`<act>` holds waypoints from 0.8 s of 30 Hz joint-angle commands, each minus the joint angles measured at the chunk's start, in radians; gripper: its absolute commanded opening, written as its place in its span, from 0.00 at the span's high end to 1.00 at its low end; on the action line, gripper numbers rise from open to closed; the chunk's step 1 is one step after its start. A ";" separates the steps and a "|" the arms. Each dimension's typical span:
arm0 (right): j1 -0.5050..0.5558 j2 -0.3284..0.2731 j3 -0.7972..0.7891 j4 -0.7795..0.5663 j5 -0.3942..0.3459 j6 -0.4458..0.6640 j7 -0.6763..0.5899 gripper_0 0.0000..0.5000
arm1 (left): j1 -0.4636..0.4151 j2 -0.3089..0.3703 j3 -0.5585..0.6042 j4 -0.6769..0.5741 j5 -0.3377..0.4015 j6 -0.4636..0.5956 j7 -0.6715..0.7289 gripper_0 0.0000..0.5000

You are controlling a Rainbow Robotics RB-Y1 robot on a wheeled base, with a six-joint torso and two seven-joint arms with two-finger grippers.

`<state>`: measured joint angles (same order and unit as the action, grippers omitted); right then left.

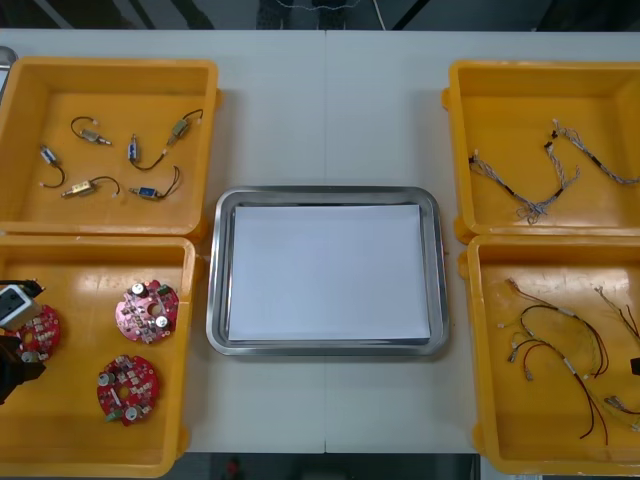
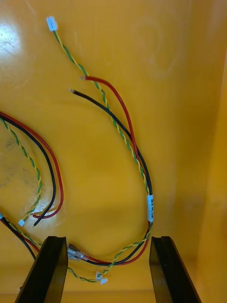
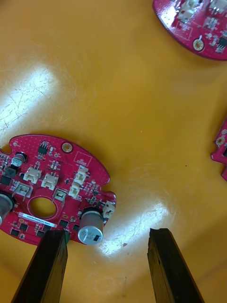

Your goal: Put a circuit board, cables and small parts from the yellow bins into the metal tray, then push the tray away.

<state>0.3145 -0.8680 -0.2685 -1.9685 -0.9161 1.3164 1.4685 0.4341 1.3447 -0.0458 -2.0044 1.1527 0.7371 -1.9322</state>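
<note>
Three round red circuit boards lie in the near left yellow bin. My left gripper is low over the leftmost board, at that bin's left wall. In the left wrist view the left gripper is open just above the bin floor, and that board lies by one finger, mostly outside the gap. My right gripper is open low in the near right bin. A cable bundle of red, black and yellow-green strands runs between its fingers. The metal tray, white inside, holds nothing.
The far left bin holds several small metal parts with short wires. Twisted blue and white cables lie in the far right bin. More red and black cables sprawl across the near right bin. Two other boards lie near the left gripper.
</note>
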 commanded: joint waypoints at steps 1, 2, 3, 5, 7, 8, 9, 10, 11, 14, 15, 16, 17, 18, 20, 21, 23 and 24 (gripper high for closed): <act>0.037 -0.032 0.028 0.020 -0.007 -0.031 0.015 0.00 | -0.063 0.039 -0.054 0.026 -0.008 -0.018 -0.103 0.00; 0.037 -0.031 0.031 0.022 -0.007 -0.032 0.016 0.00 | -0.066 0.039 -0.057 0.027 -0.007 -0.018 -0.103 0.00; 0.037 -0.031 0.034 0.028 -0.009 -0.037 0.018 0.00 | -0.071 0.039 -0.063 0.029 -0.008 -0.018 -0.105 0.00; 0.037 -0.031 0.035 0.030 -0.007 -0.039 0.018 0.00 | -0.081 0.037 -0.074 0.035 -0.005 -0.018 -0.106 0.00; 0.038 -0.032 0.035 0.030 -0.003 -0.037 0.018 0.00 | -0.091 0.039 -0.088 0.042 -0.011 -0.018 -0.108 0.00; 0.038 -0.031 0.035 0.031 0.000 -0.037 0.018 0.00 | -0.101 0.039 -0.101 0.049 -0.010 -0.021 -0.109 0.00; 0.037 -0.032 0.035 0.036 0.000 -0.040 0.018 0.00 | -0.110 0.039 -0.114 0.058 -0.008 -0.028 -0.109 0.00; 0.038 -0.031 0.035 0.042 0.000 -0.045 0.018 0.00 | -0.117 0.037 -0.123 0.064 -0.010 -0.033 -0.113 0.00; 0.037 -0.031 0.035 0.043 0.000 -0.048 0.018 0.00 | -0.118 0.039 -0.126 0.065 -0.013 -0.034 -0.113 0.00; 0.035 -0.031 0.042 0.060 0.002 -0.065 0.021 0.00 | -0.124 0.039 -0.135 0.072 -0.014 -0.036 -0.114 0.00; 0.032 -0.031 0.045 0.066 0.002 -0.072 0.022 0.00 | -0.124 0.037 -0.138 0.073 -0.016 -0.038 -0.116 0.00; 0.029 -0.031 0.051 0.072 0.002 -0.080 0.022 0.00 | -0.124 0.037 -0.140 0.076 -0.018 -0.039 -0.116 0.00; 0.028 -0.031 0.052 0.077 0.002 -0.083 0.022 0.00 | -0.124 0.037 -0.143 0.078 -0.018 -0.041 -0.116 0.00; 0.026 -0.031 0.058 0.085 0.002 -0.092 0.022 0.00 | -0.124 0.037 -0.146 0.082 -0.018 -0.044 -0.117 0.00; 0.018 -0.031 0.068 0.099 0.002 -0.103 0.022 0.00 | -0.126 0.037 -0.149 0.084 -0.018 -0.050 -0.117 0.00; 0.014 -0.032 0.075 0.108 0.002 -0.111 0.022 0.00 | -0.124 0.037 -0.149 0.084 -0.016 -0.051 -0.117 0.00; 0.011 -0.032 0.080 0.118 0.003 -0.117 0.022 0.00 | -0.126 0.037 -0.149 0.084 -0.016 -0.051 -0.117 0.04; 0.006 -0.031 0.084 0.126 0.002 -0.120 0.022 0.00 | -0.126 0.037 -0.151 0.084 -0.018 -0.051 -0.117 0.18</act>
<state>0.3246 -0.8680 -0.2093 -1.8592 -0.9166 1.2085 1.4686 0.3263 1.3447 -0.1826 -1.9251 1.1454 0.6980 -1.9323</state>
